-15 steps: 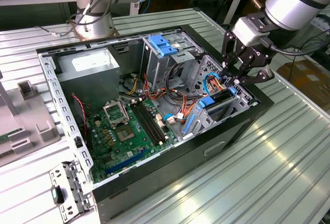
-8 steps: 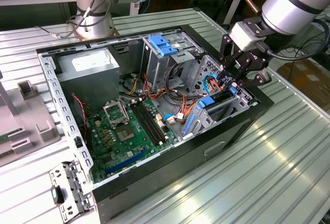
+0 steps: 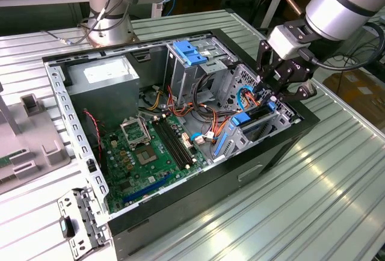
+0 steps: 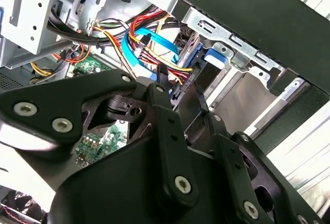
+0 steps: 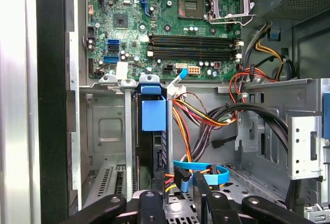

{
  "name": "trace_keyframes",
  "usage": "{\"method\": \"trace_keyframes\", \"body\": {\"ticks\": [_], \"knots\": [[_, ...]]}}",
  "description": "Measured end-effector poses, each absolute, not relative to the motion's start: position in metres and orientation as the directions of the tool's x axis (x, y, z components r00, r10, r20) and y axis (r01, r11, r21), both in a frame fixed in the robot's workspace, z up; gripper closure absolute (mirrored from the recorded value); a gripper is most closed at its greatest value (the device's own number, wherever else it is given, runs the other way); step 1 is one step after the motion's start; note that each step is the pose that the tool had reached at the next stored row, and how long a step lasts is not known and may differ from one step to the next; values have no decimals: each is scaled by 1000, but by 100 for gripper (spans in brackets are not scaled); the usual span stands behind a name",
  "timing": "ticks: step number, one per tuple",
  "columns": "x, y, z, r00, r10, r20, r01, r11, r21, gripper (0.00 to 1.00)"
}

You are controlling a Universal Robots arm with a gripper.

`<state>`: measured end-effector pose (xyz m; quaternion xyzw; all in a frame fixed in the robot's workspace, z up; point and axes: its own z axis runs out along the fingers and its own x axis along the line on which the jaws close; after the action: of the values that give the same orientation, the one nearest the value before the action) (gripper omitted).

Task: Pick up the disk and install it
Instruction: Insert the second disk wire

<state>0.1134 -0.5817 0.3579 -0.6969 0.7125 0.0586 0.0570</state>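
Blue-framed, the disk (image 3: 257,119) is seen standing edge-on in the drive bay (image 3: 283,127) at the case front, the gripper (image 3: 278,86) poised just above, grip state not discernible, and nearby cables (image 3: 243,100) could be snagged.

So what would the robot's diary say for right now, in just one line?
hand: over drive cage at the case's front end | disk: slotted upright in cage, below hand | grip: cannot tell
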Motion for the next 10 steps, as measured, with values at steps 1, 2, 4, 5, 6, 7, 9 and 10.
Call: {"method": "trace_keyframes", "body": {"ticks": [1, 2, 4, 5, 6, 7, 9, 10], "knots": [[113, -582, 358, -22, -986, -163, -1000, 22, 4, 65], [113, -582, 358, -22, -986, -163, -1000, 22, 4, 65], [113, -582, 358, -22, -986, -163, -1000, 22, 4, 78], [113, -582, 358, -22, -986, -163, -1000, 22, 4, 84], [113, -582, 358, -22, -986, -163, -1000, 22, 4, 84], [113, -582, 358, -22, -986, -163, -1000, 22, 4, 84], [113, -582, 358, -22, -986, -163, -1000, 22, 4, 84], [113, -582, 358, -22, -986, -163, -1000, 22, 4, 84]]}}
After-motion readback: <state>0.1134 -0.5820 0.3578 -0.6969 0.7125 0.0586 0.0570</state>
